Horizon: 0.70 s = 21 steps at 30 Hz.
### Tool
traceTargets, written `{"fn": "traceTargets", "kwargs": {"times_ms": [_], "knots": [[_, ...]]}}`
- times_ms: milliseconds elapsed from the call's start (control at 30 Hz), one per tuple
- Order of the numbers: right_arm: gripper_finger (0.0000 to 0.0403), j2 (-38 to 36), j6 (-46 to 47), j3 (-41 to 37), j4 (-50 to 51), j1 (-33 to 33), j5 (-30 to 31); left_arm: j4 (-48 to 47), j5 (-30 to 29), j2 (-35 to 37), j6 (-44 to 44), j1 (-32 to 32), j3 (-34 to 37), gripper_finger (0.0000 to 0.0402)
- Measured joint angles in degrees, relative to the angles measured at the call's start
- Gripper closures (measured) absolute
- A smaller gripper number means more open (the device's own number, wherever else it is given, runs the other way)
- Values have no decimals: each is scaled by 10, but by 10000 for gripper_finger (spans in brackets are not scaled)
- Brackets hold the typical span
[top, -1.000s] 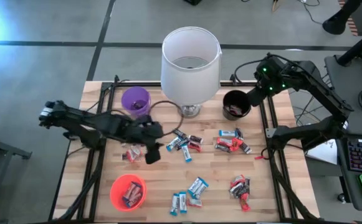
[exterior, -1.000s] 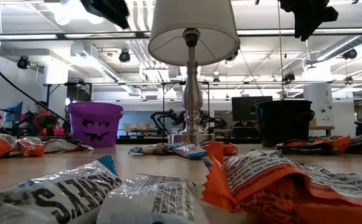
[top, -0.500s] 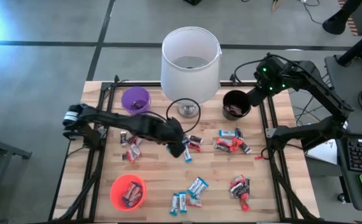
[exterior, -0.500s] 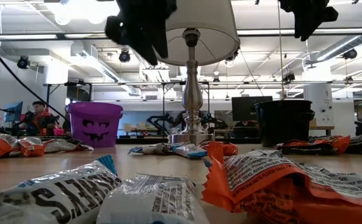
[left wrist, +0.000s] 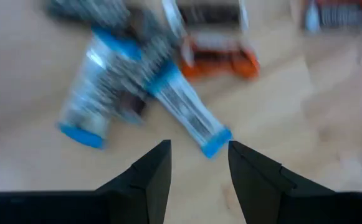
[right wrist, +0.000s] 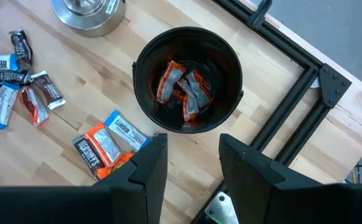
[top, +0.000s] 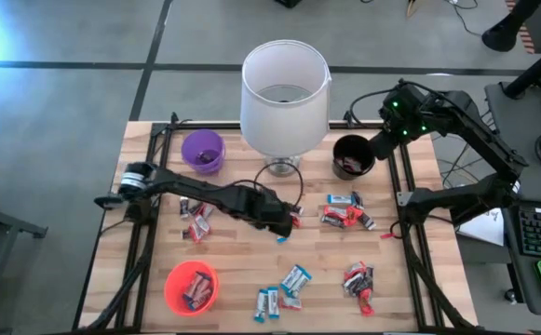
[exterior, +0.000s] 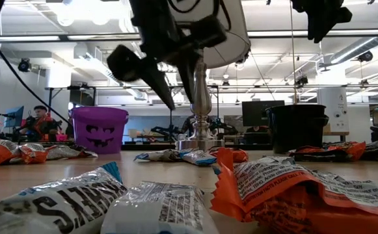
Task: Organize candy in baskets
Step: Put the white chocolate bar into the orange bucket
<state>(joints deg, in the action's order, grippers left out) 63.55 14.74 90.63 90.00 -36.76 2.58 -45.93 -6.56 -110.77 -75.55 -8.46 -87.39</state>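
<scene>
High view lays out a pale wooden table (top: 242,265) on a grey floor, with a white-shaded lamp (top: 285,86) at its far middle edge, a purple basket (top: 202,150) to the lamp's left, a black basket (top: 352,155) to its right, and an orange basket (top: 192,287) near the front left corner holding a few bars. Loose candy lies in clusters: one at the centre (top: 284,216), one right of centre (top: 346,212), and more along the near edge (top: 284,290). The left gripper (top: 279,221) reaches across to the centre cluster with released jaws, nothing between them; the left wrist view shows blue-and-white bars (left wrist: 131,93) and an orange one (left wrist: 218,56) lying just ahead of its fingers (left wrist: 152,171). The right gripper (right wrist: 190,158) hangs over the black basket with its jaws likewise apart and empty. The right wrist view looks down into that basket (right wrist: 146,65), where orange-and-silver bars (right wrist: 184,90) rest. Only the low view shows the room behind: a workshop with ceiling lights and a person (exterior: 40,120) seated at the far left, plus the jack-o'-lantern face on the purple basket (exterior: 99,129).
</scene>
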Motion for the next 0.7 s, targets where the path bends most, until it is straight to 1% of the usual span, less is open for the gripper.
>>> {"fn": "traceTargets", "kwargs": {"times_ms": [33,100,233,367,500,700], "knots": [[266,0,0,0,0,0,0,7,18,-9,-1,0,0,261],[266,0,1,0,0,0,0,15,32,-26,-10,0,0,261],[266,0,1,0,0,0,0,22,31,-46,-26,0,-2,261],[266,0,0,0,0,0,0,43,31,-54,-36,0,-11,261],[266,0,0,0,0,0,0,45,31,-62,-55,2,-20,261],[266,0,0,0,0,0,0,34,31,-74,-130,3,-19,261]]}}
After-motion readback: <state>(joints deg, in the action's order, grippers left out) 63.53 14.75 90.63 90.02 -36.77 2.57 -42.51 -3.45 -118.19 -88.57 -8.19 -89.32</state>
